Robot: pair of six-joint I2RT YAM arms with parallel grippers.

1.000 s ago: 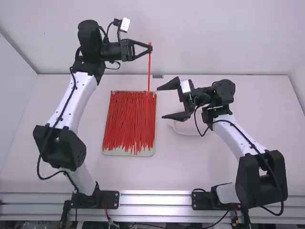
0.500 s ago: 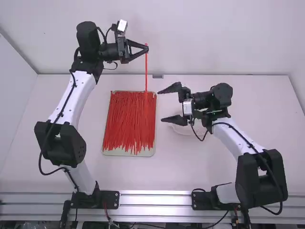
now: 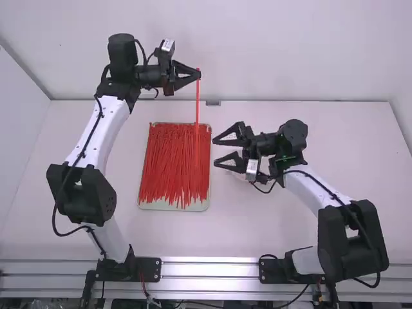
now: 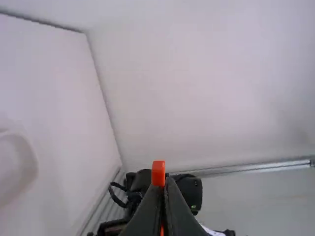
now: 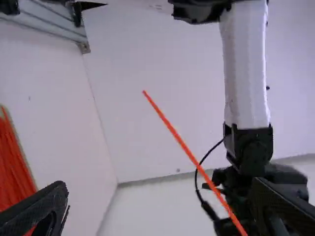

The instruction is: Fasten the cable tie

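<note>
My left gripper (image 3: 195, 73) is raised high over the far side of the table, shut on the head end of one red cable tie (image 3: 196, 109). The tie hangs straight down, its tail above the pile of red cable ties (image 3: 176, 164). In the left wrist view the tie's head (image 4: 158, 173) sticks out between my closed fingertips. My right gripper (image 3: 220, 149) stands open just right of the pile, jaws spread and pointing at the hanging tie. The right wrist view shows the tie (image 5: 184, 150) as a slanted red line, with a finger (image 5: 34, 209) in each lower corner.
The pile lies on a flat beige board (image 3: 172, 205) in the table's middle. A white dish (image 3: 248, 174) sits under the right wrist. White walls close the table at the back and left.
My left gripper has turned, and the tie's tail now hangs lower over the pile. My right gripper has turned and moved down, its jaws still fully spread.
</note>
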